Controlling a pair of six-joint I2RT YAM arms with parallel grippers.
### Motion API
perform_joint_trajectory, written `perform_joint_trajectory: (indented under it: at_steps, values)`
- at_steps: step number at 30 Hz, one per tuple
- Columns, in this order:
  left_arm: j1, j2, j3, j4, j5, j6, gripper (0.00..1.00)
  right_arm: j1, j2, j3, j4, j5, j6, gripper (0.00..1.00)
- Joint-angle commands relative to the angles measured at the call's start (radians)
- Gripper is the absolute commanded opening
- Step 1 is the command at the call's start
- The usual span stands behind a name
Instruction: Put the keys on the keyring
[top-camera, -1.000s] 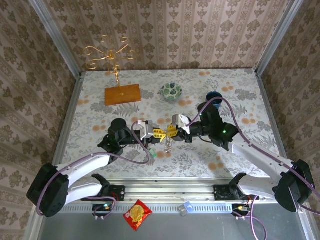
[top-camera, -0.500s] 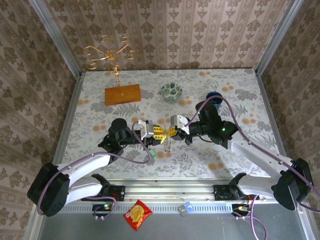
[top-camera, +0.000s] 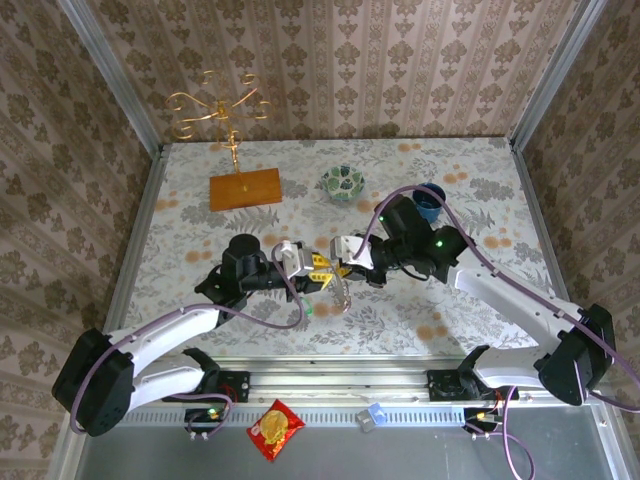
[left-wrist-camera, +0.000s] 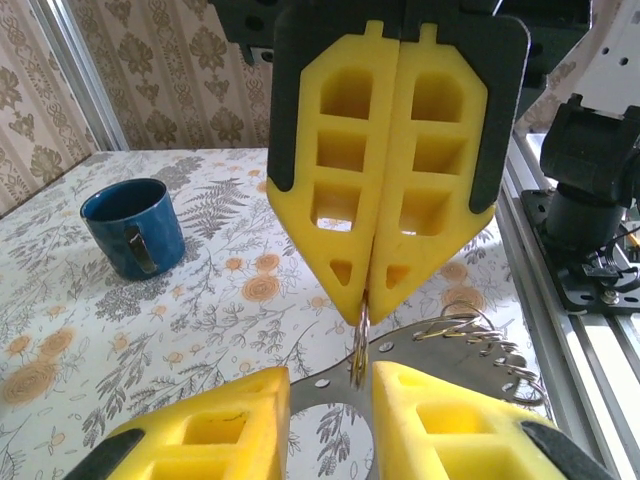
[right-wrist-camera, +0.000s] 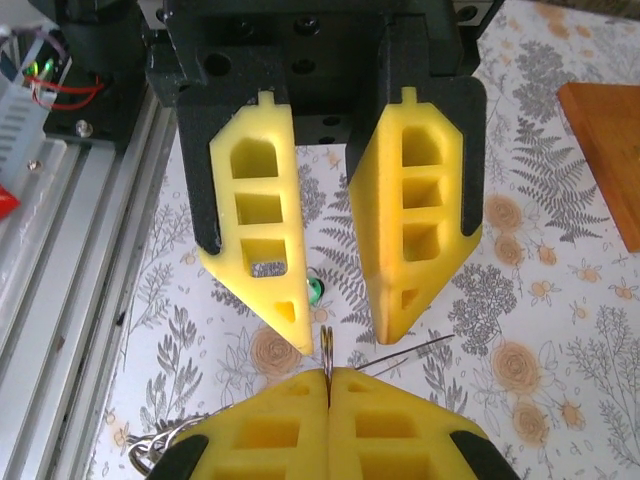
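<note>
My right gripper is shut on the keyring, a thin metal ring seen edge-on that sticks out past its yellow tips. My left gripper is open. Its two fingers stand on either side of the keyring with a gap on both sides. From above, both grippers meet tip to tip over the middle of the table, left gripper and right gripper, with the keyring hanging just below them. One green-headed key lies on the cloth under the grippers, also visible from above as the key.
A blue mug stands behind the right arm, a patterned green bowl beyond the grippers. The gold wire stand on its wooden base is at the back left. A snack packet lies on the front rail. A grey flat metal piece with wire loops hangs beside the ring.
The right gripper has shut on the keyring. The left gripper, shut a second ago, has opened around the ring.
</note>
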Motion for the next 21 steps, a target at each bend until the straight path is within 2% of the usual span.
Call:
perform_joint_trajectory:
  at_steps: [1,7,10,12,13,14,15,17,21]
  values:
    - [-0.005,-0.013,0.040,-0.047,0.001,0.043,0.26,0.026,0.025,0.068,-0.097,0.065,-0.062,0.00]
    - [-0.010,-0.008,0.061,-0.082,0.002,0.070,0.17,0.070,0.065,0.135,-0.154,0.101,-0.071,0.00]
    - [-0.009,-0.010,0.060,-0.066,-0.004,0.067,0.09,0.078,0.074,0.144,-0.152,0.102,-0.055,0.00]
    - [-0.012,-0.013,0.055,-0.043,-0.006,0.061,0.00,0.079,0.074,0.145,-0.148,0.096,-0.037,0.00]
    - [-0.011,-0.015,0.051,-0.035,-0.006,0.061,0.00,0.074,0.070,0.139,-0.133,0.096,-0.024,0.00]
    - [-0.011,-0.020,0.045,-0.023,-0.006,0.060,0.00,0.065,0.056,0.125,-0.100,0.091,0.005,0.04]
    - [-0.010,-0.024,0.035,-0.006,-0.007,0.057,0.00,0.047,0.035,0.101,-0.053,0.071,0.040,0.14]
    - [-0.007,-0.033,0.011,0.048,-0.001,0.034,0.00,-0.010,-0.022,0.025,0.074,-0.011,0.119,0.25]
    - [0.009,-0.035,-0.032,0.174,0.031,-0.035,0.00,-0.096,-0.124,-0.136,0.327,-0.175,0.249,0.29]
